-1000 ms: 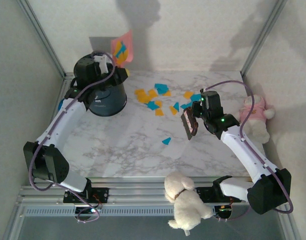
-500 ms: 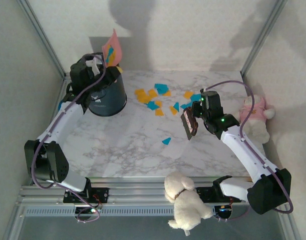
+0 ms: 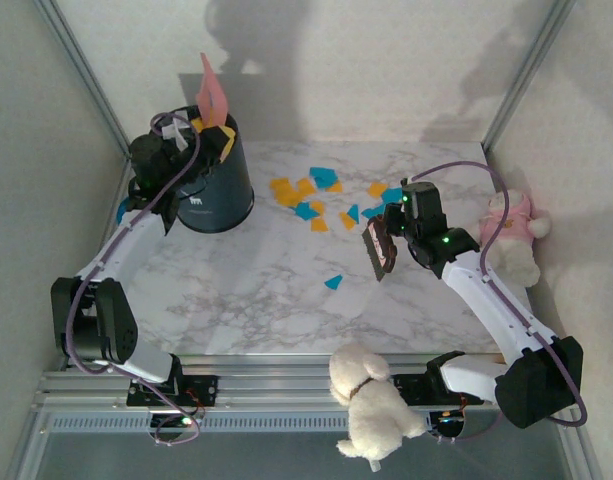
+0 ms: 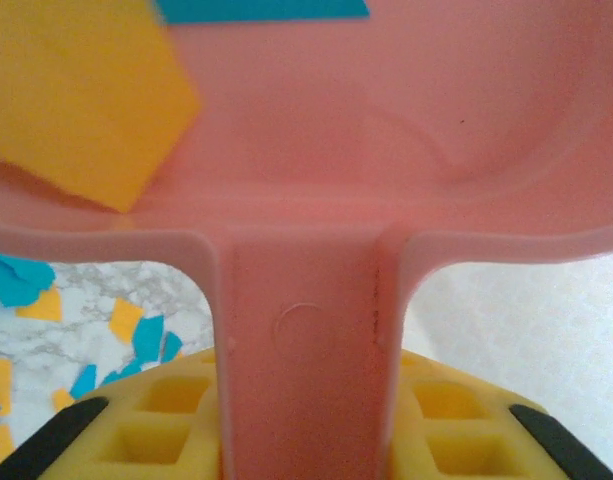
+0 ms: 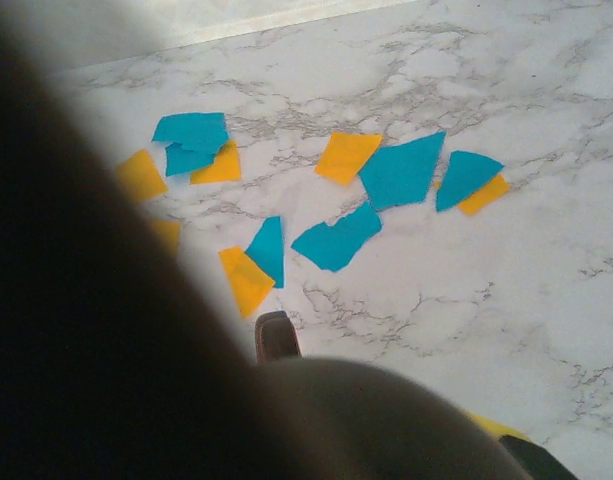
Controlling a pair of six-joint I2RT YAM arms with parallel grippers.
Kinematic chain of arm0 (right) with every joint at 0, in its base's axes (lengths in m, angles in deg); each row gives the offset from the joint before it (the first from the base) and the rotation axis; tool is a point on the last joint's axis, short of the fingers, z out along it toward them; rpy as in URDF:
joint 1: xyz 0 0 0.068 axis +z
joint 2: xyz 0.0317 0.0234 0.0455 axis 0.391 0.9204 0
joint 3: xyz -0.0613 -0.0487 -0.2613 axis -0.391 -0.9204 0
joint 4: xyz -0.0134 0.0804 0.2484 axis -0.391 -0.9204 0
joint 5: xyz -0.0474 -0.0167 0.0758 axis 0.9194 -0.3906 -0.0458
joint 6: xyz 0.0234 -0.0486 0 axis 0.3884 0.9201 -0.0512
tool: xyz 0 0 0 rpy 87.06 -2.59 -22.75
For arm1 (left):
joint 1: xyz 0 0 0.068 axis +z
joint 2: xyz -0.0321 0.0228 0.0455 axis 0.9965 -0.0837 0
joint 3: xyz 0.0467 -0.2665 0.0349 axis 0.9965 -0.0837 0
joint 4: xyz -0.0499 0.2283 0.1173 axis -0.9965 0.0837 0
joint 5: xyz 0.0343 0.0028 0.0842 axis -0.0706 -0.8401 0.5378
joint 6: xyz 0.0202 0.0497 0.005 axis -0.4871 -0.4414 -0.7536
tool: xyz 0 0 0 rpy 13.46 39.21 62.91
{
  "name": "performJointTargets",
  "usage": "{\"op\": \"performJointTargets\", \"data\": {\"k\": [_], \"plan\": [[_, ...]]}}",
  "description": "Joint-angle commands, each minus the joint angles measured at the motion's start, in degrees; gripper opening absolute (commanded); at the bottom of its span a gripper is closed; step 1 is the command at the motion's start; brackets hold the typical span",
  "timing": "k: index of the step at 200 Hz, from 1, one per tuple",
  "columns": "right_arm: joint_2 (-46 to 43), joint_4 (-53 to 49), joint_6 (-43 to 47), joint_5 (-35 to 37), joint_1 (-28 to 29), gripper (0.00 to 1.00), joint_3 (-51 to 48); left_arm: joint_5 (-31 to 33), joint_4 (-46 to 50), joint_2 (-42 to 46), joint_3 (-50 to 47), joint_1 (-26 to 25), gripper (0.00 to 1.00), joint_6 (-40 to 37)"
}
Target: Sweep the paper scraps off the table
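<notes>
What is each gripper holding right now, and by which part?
Left gripper: pink dustpan, by its handle. Right gripper: a dark brush, hold point unclear.

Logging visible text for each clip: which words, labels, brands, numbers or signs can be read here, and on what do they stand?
No text can be read.
Small white marking on the side of the dark bin: too small to read.
Round moulded mark on the handle of the pink dustpan: a plain circle, no letters.
</notes>
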Motion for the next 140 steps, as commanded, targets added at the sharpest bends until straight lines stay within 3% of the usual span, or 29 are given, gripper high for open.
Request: {"op": "performJointTargets", "data": {"k": [1,64,140], "plan": [[-0.11,0.33,-0.65,-0.45,-0.36,0.0,0.05,-1.3,-7.93,-0.83,-0.8,0.67,0.0,4.88],[-0.33,0.03,-0.62,-0.42,-0.31,0.0,0.23,-0.27,-12.18,-2.91,-1.79,0.84,0.0,10.26],[-0.4,-0.15,-0.62,-0.32,-0.36,0.0,0.32,0.91,-24.1,-4.8,-5.51,1.1,0.0,21.93]]}}
